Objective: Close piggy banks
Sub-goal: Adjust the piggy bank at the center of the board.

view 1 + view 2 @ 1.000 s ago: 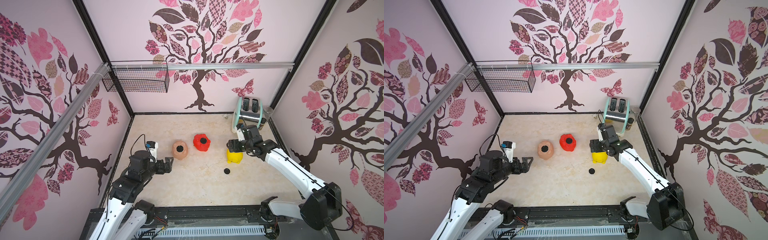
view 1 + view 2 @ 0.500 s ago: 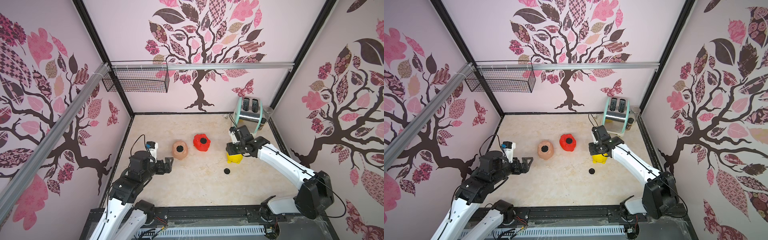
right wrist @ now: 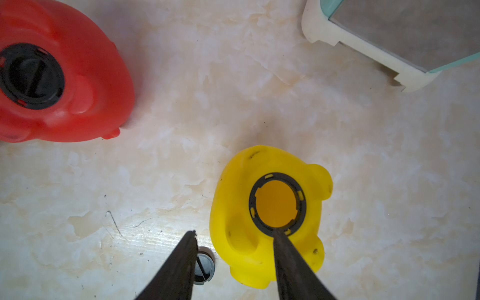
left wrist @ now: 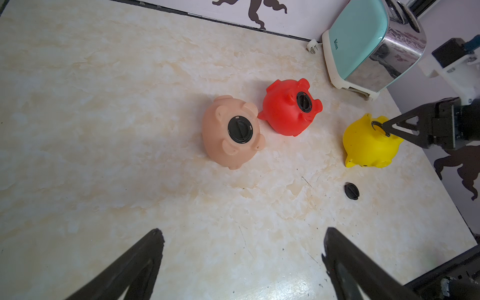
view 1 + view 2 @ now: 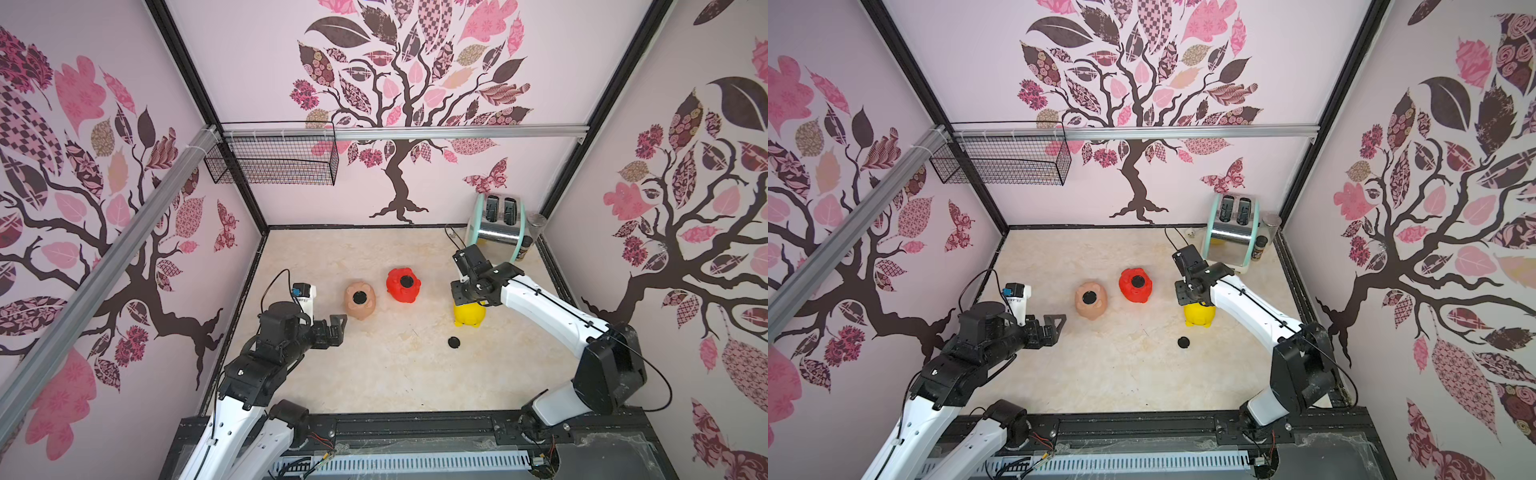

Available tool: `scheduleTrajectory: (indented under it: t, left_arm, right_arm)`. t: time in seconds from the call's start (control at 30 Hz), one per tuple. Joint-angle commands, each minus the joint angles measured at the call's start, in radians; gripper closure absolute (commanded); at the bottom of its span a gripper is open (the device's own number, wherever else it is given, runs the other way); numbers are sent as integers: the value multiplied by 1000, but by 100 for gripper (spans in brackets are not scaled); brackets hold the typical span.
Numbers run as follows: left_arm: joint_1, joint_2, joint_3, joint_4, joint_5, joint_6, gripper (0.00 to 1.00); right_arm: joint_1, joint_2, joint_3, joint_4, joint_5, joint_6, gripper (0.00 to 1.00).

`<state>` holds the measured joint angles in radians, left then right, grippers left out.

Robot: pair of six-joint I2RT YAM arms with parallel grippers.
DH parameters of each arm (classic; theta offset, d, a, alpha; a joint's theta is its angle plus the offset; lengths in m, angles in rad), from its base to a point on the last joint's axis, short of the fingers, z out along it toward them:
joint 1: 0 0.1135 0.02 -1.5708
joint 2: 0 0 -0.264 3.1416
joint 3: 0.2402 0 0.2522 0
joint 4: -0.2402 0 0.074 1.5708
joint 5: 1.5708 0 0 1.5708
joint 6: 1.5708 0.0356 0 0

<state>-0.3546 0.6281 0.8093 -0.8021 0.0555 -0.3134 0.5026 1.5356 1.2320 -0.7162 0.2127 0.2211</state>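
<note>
The surface shows the task about two thirds done, as I judge. The left tool hangs wide open and empty at 9 o'clock of the surface. The right tool is half open and grips nothing. Its fingers are above the yellow piggy bank.

There are three banks, all belly up. The peach piggy bank and the red piggy bank at its 2 o'clock each carry a black plug, but the yellow hole stands open. There are three plugs, two fitted. The loose plug lies at 7 o'clock of the yellow one, still to be fitted.
</note>
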Motion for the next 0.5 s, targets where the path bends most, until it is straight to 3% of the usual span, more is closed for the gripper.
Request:
scheduleTrajectory:
  t: [0.0,0.47]
  left_arm:
    - [-6,-5,-7,13,3,7,2]
    - [-6,-3,-5,13,3,7,2]
  right_arm:
    - [7,37,49,-64,60,1,50]
    - [10,80,47,-83,94,-22,50]
